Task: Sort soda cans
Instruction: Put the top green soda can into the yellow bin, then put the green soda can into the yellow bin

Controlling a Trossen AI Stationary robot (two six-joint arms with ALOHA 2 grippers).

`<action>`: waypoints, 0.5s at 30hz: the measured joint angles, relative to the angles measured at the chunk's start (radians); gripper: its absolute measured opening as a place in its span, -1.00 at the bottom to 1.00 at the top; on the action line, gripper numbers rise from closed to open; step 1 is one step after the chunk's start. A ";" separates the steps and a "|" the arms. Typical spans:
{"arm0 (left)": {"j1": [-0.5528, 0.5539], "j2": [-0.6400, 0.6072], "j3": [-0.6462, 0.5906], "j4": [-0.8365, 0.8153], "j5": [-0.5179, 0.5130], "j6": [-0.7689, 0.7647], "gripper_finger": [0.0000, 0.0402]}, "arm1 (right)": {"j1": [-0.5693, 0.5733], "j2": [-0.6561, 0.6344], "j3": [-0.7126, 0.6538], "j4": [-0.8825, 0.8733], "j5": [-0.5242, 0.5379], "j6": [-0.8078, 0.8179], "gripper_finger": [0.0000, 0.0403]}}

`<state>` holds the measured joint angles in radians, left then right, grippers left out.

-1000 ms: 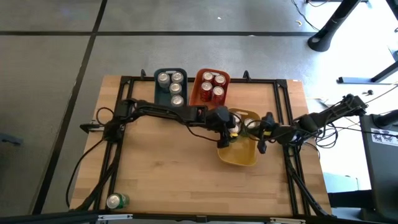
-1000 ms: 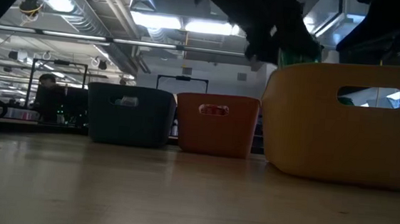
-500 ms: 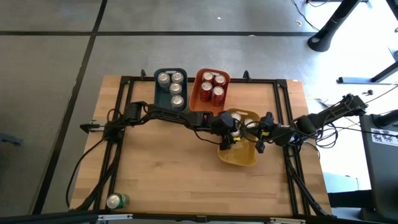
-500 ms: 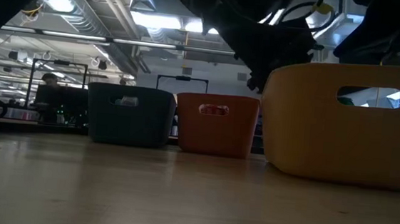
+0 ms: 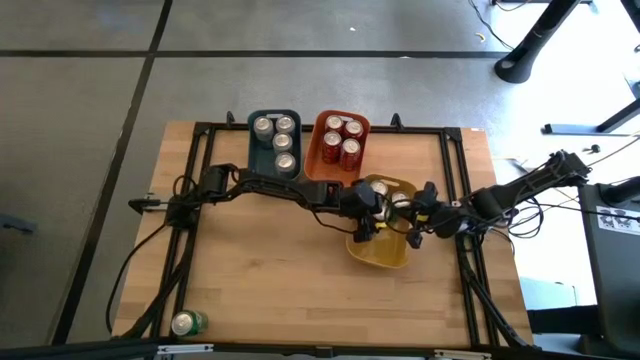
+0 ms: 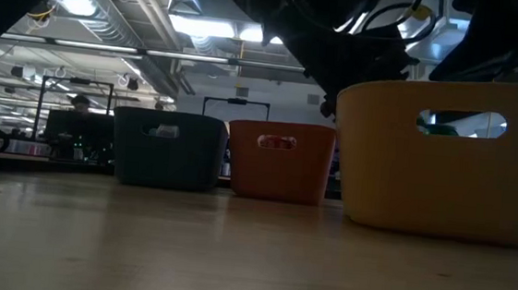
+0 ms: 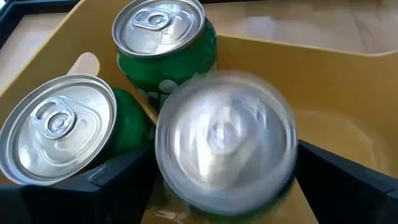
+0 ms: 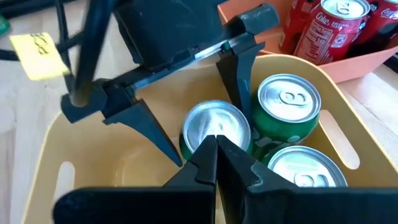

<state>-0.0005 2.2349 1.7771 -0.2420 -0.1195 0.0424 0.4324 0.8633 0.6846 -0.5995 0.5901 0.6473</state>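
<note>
- At the worktop's (image 5: 250,270) near left corner you have one green can (image 5: 186,323) lying alone, unsorted.
- Blue-grey bin (image 5: 254,150) holds four silver cans (image 5: 275,138); the orange bin (image 5: 312,152) beside it holds four red cans (image 5: 343,138).
- Your left gripper (image 5: 366,222) is down inside the yellow bin (image 5: 385,255), fingers spread on either side of a green can (image 7: 225,144) that looks just let go, next to two green cans (image 7: 165,50) already there.
- Your right gripper (image 5: 413,222), fingers pressed together and empty, hovers at that bin's right rim.
- Step in hand, as I judge it: dropping off this can. Next, lift the left gripper straight up clear of the can tops, then go for the stray can.
</note>
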 joint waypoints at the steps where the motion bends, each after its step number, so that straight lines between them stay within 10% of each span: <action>1: -0.002 0.000 0.000 0.000 -0.001 -0.004 0.73 | 0.000 0.005 0.000 0.001 0.001 0.000 -0.97; 15: -0.036 -0.130 0.050 -0.177 -0.012 0.028 0.76 | 0.000 0.012 0.000 0.007 0.001 0.003 -0.97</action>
<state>-0.0360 2.1051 1.8271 -0.4189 -0.1315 0.0705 0.4324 0.8753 0.6842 -0.5929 0.5910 0.6502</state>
